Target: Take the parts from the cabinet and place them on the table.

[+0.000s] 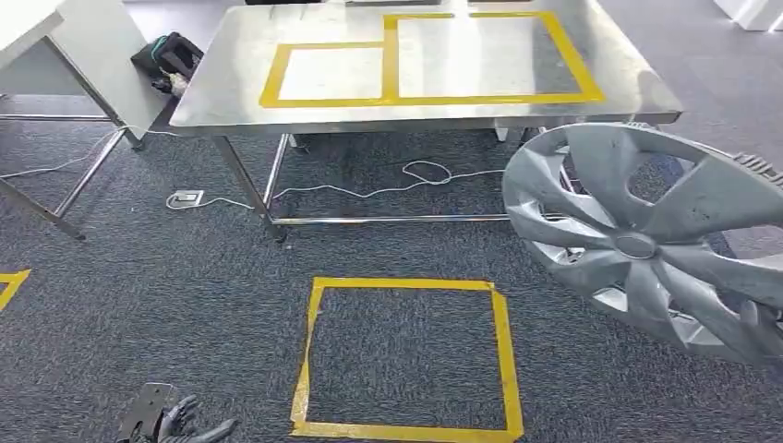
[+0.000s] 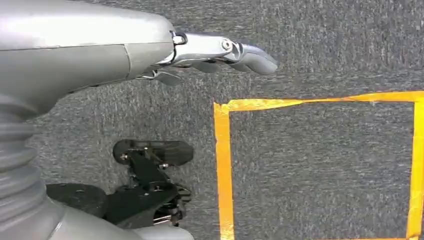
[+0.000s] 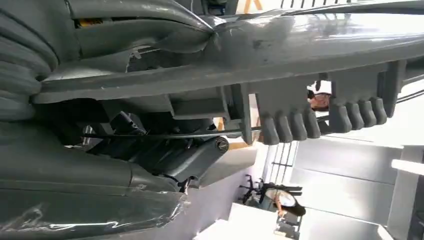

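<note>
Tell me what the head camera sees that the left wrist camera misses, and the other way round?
Only the head view shows the steel table with yellow tape outlines, the grey wheel cover held up at the right, and a white cable on the carpet. Only the left wrist view shows the left hand close up, holding nothing. Both show the yellow tape square on the grey carpet, with the left hand beside it.

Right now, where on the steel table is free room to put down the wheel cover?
Both yellow-taped rectangles on the steel table are bare: the large rectangle and the small rectangle beside it. The wheel cover, held by the right hand, would likely fit the large one.
</note>
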### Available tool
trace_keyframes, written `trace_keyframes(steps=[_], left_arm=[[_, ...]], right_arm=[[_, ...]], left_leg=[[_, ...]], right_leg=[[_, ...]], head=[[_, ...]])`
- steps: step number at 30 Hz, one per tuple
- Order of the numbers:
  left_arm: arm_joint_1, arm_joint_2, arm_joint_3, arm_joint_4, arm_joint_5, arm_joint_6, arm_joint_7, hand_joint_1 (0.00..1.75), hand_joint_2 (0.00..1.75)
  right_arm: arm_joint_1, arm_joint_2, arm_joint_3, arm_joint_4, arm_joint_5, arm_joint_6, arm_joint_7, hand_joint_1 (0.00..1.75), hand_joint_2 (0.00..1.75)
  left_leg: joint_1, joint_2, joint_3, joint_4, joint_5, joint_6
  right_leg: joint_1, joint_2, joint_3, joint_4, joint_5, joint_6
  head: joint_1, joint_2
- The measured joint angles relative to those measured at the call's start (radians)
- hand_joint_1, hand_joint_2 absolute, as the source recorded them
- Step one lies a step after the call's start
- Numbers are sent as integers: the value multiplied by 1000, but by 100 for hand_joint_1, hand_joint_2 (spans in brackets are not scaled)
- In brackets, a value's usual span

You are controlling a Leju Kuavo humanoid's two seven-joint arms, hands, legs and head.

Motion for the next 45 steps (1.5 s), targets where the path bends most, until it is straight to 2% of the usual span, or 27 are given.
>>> trace_keyframes(steps=[7, 8, 9, 10, 12, 13, 14, 15, 17, 18, 19, 20, 22, 24, 25, 27, 28, 29, 30, 31, 33, 34, 35, 36, 37, 41, 45], left_arm=[[-1, -4, 6, 11, -12, -13, 0, 0, 175], [-2, -5, 7, 12, -14, -13, 0, 0, 175], [-2, -7, 8, 12, -15, -14, 1, 0, 175], [-2, -7, 11, 12, -15, -14, 1, 0, 175], [-2, -10, 13, 15, -15, -14, 3, 0, 175], [-1, -12, 13, 17, -15, -13, 4, 0, 175], [0, -14, 13, 18, -15, -13, 5, 0, 175], [0, -16, 13, 19, -15, -13, 5, 0, 175], [0, -19, 14, 21, -16, -13, 6, 0, 175], [0, -19, 15, 21, -16, -13, 6, 0, 175], [-1, -15, 18, 24, -18, -13, 7, 0, 175], [0, -16, 19, 24, -19, -14, 7, 0, 175], [2, -15, 21, 25, -21, -13, 7, 0, 175], [2, -15, 22, 27, -21, -13, 8, 0, 175], [0, -15, 22, 27, -23, -13, 8, 0, 175], [0, -16, 22, 27, -23, -13, 8, 0, 175], [1, -17, 22, 27, -23, -13, 8, 0, 175], [2, -18, 22, 28, -23, -13, 8, 0, 175], [2, -19, 22, 28, -23, -13, 9, 0, 175], [2, -19, 22, 28, -23, -13, 10, 0, 175], [1, -19, 24, 28, -23, -13, 11, 0, 175], [0, -19, 24, 28, -24, -13, 12, 0, 175], [-3, -19, 25, 28, -24, -13, 13, 0, 175], [-2, -20, 25, 28, -24, -14, 14, 0, 175], [0, -21, 25, 28, -24, -14, 14, 0, 175], [2, -24, 26, 29, -25, -18, 15, 0, 175], [1, -27, 29, 31, -26, -24, 15, 0, 175]], right_arm=[[-1, 2, 0, 0, -2, 2, 1, 175, 175], [-2, 2, 0, -3, -2, 4, 2, 175, 175], [1, 2, -2, -6, -2, 5, 2, 175, 175], [-4, 2, -2, -6, -2, 6, 2, 175, 175], [-9, 2, -1, -6, -5, 8, 2, 175, 175], [-8, 2, -1, -6, -5, 8, 2, 175, 175], [-7, 2, -1, -5, -5, 10, 2, 175, 175], [-6, 2, -1, -5, -5, 12, 2, 175, 175], [-9, 2, -1, -5, -5, 12, 2, 175, 175], [-10, 2, -1, -5, -5, 13, 2, 175, 175], [-12, 3, 0, -3, -5, 16, 3, 175, 175], [-13, 3, -1, -5, -5, 16, 2, 175, 175], [-12, 4, 2, -5, -5, 17, 2, 175, 175], [-12, 4, 1, -5, -5, 17, 2, 175, 175], [-12, 3, 1, -5, -5, 17, 2, 175, 175], [-12, 4, 1, -5, -5, 17, 2, 175, 175], [-12, 4, 1, -5, -5, 17, 2, 175, 175], [-11, 4, 1, -5, -5, 17, 2, 175, 175], [-10, 4, 1, -5, -5, 17, 2, 175, 175], [-11, 4, 1, -5, -4, 17, 2, 175, 175], [-12, 4, 1, -5, 0, 15, 2, 175, 175], [-12, 4, 2, -5, 2, 14, 2, 175, 175], [-12, 4, 2, -5, 2, 11, 1, 175, 175], [-13, 3, 2, -5, 2, 10, 1, 175, 175], [-12, 4, 2, -5, 3, 9, 1, 175, 175], [-17, 4, 2, -5, 4, 6, 2, 175, 175], [-22, 3, 3, -5, 6, 0, 2, 175, 175]], left_leg=[[-7, 2, -4, 7, -5, 22], [-2, 4, 3, -10, 2, 27], [5, 12, 14, -25, 9, 29], [8, 14, 18, -28, 10, 33], [10, 22, 19, -27, 8, 35], [10, 24, 18, -26, 7, 34], [11, 27, 19, -24, 5, 32], [13, 29, 20, -22, 2, 28], [22, 31, 20, -10, -7, 14], [25, 32, 19, 1, -15, 4], [16, 32, 16, 9, -21, -5], [18, 32, 13, 15, -23, -8], [17, 31, 13, 9, -16, -14], [19, 39, 12, 20, -31, -22], [17, 49, -6, 58, -60, -25], [17, 57, -84, 223, -142, -28], [17, 57, -123, 301, -170, -27], [17, 57, -143, 337, -175, -25], [16, 57, -137, 325, -154, -21], [16, 57, -114, 277, -118, -15], [10, 58, -22, 99, -34, 2], [5, 61, 9, 38, -32, 10], [5, 62, 13, 23, -35, 3], [7, 61, 11, 18, -27, -11], [7, 61, 10, 18, -30, -19], [5, 59, 8, 18, -27, -5], [4, 59, 8, 18, -27, 2]], right_leg=[[-7, 3, 3, -12, 3, 16], [-1, 6, 6, -18, 4, 22], [-2, 1, -2, -3, -7, 21], [0, -7, -23, 43, -40, 24], [-4, -15, -103, 206, -114, 32], [-5, -17, -138, 270, -133, 37], [-7, -18, -153, 291, -129, 40], [-9, -19, -141, 262, -99, 44], [-16, -23, -60, 97, -9, 55], [-22, -30, -15, 10, 14, 65], [-13, -20, -14, 10, -2, 59], [-15, -13, -7, 9, 2, 33], [-13, -13, -16, 20, 2, 17], [-16, -14, -14, 18, 3, 0], [-16, -15, -15, 18, 3, -6], [-13, -16, -18, 18, 4, -11], [-12, -16, -20, 18, 4, -12], [-10, -16, -21, 18, 4, -12], [-9, -16, -21, 18, 5, -13], [-7, -16, -21, 18, 5, -13], [-5, -16, -17, 18, 5, -12], [-4, -16, -19, 19, 4, -9], [2, -15, -23, 22, 3, -3], [3, -18, -26, 24, 1, -4], [2, -18, -25, 20, 4, -18], [1, -19, -15, 1, 14, -3], [0, -19, -12, -8, 19, 7]], head=[[-1, 0], [0, 0], [0, 0], [4, 0], [7, 0], [6, 0], [8, 0], [6, 0], [7, 0], [8, 0], [10, 0], [8, 0], [7, 0], [6, 0], [5, 0], [5, 0], [5, 0], [5, 0], [5, 0], [5, 0], [5, 0], [5, 0], [6, 0], [7, 0], [7, 0], [7, 0], [7, 0]])
